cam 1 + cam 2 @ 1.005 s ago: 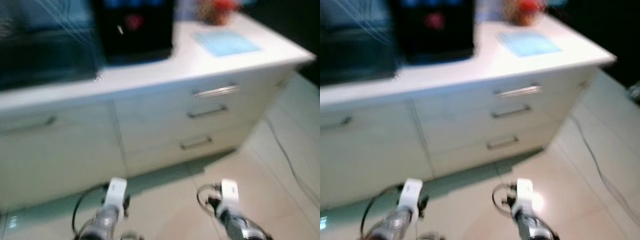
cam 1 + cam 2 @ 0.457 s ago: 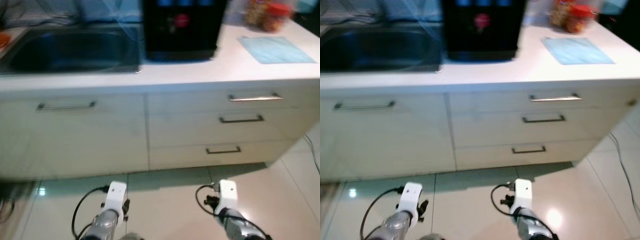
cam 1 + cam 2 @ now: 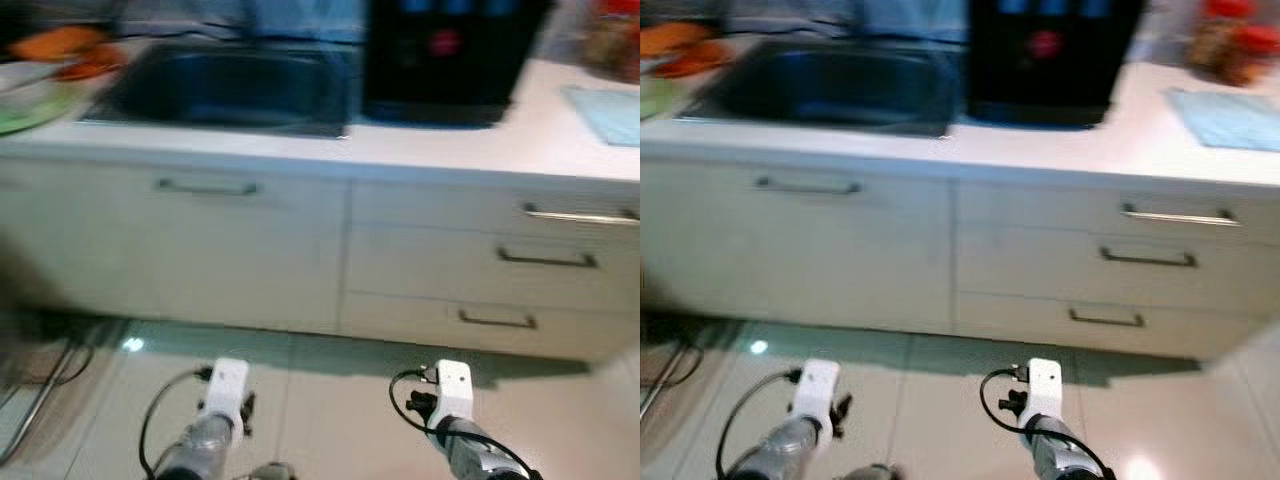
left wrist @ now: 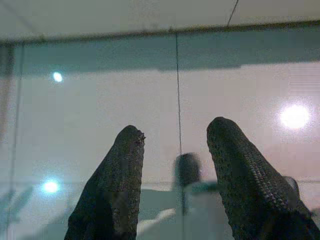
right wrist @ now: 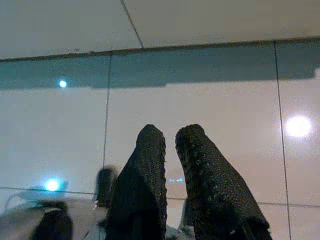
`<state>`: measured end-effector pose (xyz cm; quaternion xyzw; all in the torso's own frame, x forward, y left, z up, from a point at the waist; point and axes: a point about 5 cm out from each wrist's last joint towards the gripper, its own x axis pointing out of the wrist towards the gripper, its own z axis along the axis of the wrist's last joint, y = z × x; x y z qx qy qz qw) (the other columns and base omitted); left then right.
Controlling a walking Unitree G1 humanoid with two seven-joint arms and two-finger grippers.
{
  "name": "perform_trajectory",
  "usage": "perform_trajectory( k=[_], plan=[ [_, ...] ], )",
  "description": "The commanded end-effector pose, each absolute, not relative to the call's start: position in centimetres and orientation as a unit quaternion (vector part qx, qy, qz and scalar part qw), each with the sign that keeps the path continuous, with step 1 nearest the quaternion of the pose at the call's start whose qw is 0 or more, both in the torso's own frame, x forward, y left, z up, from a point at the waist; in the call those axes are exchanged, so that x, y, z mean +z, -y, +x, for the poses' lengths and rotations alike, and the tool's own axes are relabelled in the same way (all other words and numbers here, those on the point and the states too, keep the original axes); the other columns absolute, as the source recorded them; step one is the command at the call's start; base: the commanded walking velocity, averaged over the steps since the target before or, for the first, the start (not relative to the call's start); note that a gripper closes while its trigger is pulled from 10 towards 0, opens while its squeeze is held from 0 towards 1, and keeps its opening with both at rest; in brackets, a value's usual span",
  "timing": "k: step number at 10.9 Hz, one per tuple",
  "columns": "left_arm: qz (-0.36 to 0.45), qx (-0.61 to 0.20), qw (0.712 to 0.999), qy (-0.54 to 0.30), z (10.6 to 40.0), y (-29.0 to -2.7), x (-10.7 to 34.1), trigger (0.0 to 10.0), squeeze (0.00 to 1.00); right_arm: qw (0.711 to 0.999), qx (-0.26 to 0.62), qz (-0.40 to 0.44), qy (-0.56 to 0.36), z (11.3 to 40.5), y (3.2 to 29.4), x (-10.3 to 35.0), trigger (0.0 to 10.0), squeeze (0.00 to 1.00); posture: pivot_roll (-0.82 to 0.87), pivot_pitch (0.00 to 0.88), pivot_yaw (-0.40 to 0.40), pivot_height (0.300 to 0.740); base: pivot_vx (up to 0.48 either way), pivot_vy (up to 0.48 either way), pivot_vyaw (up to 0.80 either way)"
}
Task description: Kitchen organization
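A white kitchen counter (image 3: pixel 470 150) faces me, blurred. A dark sink (image 3: pixel 230 85) is set into it, and a black appliance (image 3: pixel 445 50) stands to the sink's right. Both arms hang low over the tiled floor in front of the cabinets. My left gripper (image 4: pixel 175 132) is open above the floor tiles, with nothing between its fingers. My right gripper (image 5: pixel 171 131) is shut, its tips nearly touching and holding nothing.
A cupboard door (image 3: pixel 205 240) sits under the sink, with three drawers (image 3: pixel 545 260) to its right. A green plate (image 3: pixel 30 105) and orange items (image 3: pixel 65 45) lie at the counter's left end. A blue cloth (image 3: pixel 1230 115) and jars (image 3: pixel 1230 40) sit at its right end. Cables (image 3: pixel 50 350) lie on the floor at left.
The camera has swung to the left: the sink now sits left of the middle and the green plate has come into view. Both arms hang as before.
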<state>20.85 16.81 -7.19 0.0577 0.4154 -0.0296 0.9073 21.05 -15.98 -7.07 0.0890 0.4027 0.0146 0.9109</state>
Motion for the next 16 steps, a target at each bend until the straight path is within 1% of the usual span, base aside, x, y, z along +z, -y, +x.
perform_trajectory(
  k=[1, 3, 7, 8, 9, 10, 12, 13, 14, 15, 16],
  plan=[
    [0.055, -0.022, 0.912, -0.407, 21.5, -17.3, -6.8, 10.0, 0.0, 0.911, 0.018, 0.093, -0.402, 21.2, 15.6, -7.0, 10.0, 0.0, 0.02, 0.048, -0.025, 0.74, 0.0, 0.0, 0.8],
    [0.051, -0.023, 0.914, -0.401, 21.8, -17.2, -6.6, 10.0, 0.0, 0.911, 0.021, 0.092, -0.401, 21.3, 15.7, -7.0, 10.0, 0.0, 0.02, 0.045, -0.028, 0.74, 0.0, 0.0, 0.8],
    [0.05, -0.02, 0.914, -0.403, 21.6, -17.3, -6.7, 10.0, 0.0, 0.913, 0.026, 0.082, -0.398, 21.4, 15.7, -6.9, 10.0, 0.0, 0.02, 0.047, -0.031, 0.74, 0.0, 0.0, 0.8],
    [0.053, -0.017, 0.92, -0.389, 22.0, -17.5, -6.4, 10.0, 0.0, 0.916, 0.028, 0.083, -0.391, 21.4, 15.7, -6.8, 10.0, 0.0, 0.02, 0.048, -0.029, 0.74, 0.0, 0.0, 0.0],
    [0.07, -0.001, 0.932, -0.356, 23.0, -17.9, -5.6, 10.0, 0.0, 0.924, 0.04, 0.062, -0.375, 21.7, 15.7, -6.5, 10.0, 0.0, 0.03, 0.049, -0.026, 0.74, 0.0, 0.0, 0.0],
    [0.065, 0.023, 0.952, -0.299, 24.8, -18.4, -4.0, 10.0, 0.0, 0.937, 0.062, 0.027, -0.343, 22.3, 15.7, -5.9, 10.0, 0.0, 0.03, 0.051, -0.029, 0.74, 0.0, 0.0, 0.0],
    [0.073, 0.044, 0.971, -0.222, 27.1, -18.9, -1.6, 10.0, 0.0, 0.95, 0.07, -0.019, -0.304, 22.9, 15.8, -5.3, 10.0, 0.0, 0.04, 0.052, -0.03, 0.74, 0.0, 0.0, 0.0],
    [0.076, 0.063, 0.98, -0.172, 28.3, -19.3, 0.1, 10.0, 0.0, 0.979, 0.086, 0.004, -0.184, 28.2, 15.6, -0.5, 10.0, 0.0, 0.03, 0.056, -0.031, 0.74, 0.0, 0.0, 0.0],
    [0.084, 0.075, 0.983, -0.143, 29.1, -19.4, 1.2, 10.0, 0.0, 0.986, 0.103, 0.013, -0.132, 29.9, 15.0, 1.5, 10.0, 0.0, 0.03, 0.057, -0.032, 0.74, 0.0, 0.0, 0.0],
    [0.071, 0.079, 0.989, -0.101, 30.2, -19.3, 2.8, 10.0, 0.0, 0.989, 0.125, 0.028, -0.074, 31.4, 13.9, 3.7, 10.0, 0.0, 0.03, 0.056, -0.037, 0.74, 0.0, 0.0, 0.0],
    [0.071, 0.068, 0.993, -0.061, 31.2, -18.9, 4.4, 10.0, 0.0, 0.99, 0.131, 0.042, -0.03, 32.4, 13.1, 5.5, 10.0, 0.0, 0.04, 0.054, -0.039, 0.74, 0.0, 0.0, 0.0]
  ],
)
